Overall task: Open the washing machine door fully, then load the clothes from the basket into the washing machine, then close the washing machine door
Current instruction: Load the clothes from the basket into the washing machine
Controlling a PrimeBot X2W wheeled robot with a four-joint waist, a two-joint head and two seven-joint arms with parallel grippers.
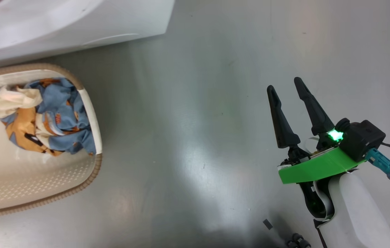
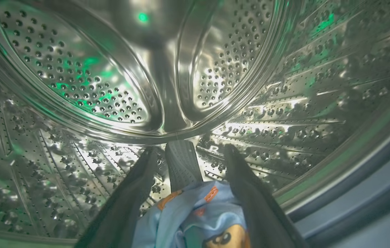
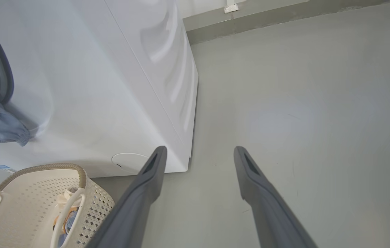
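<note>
Inside the washing machine (image 3: pixel 112 86), within its dimpled, perforated steel drum (image 2: pixel 78 75), the left gripper (image 2: pixel 190 150) spreads its long dark fingers around soft light-blue printed clothes (image 2: pixel 195 213), while the perforated cream basket (image 1: pixel 91 113) of crumpled garments sits just before the machine's white front and the right gripper (image 1: pixel 284 84) gapes over glossy grey floor (image 1: pixel 195 137) beside it.

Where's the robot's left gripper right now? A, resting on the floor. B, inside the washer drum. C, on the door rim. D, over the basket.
B: the left gripper points into the perforated steel drum, with a light blue garment lying between its fingers.
</note>
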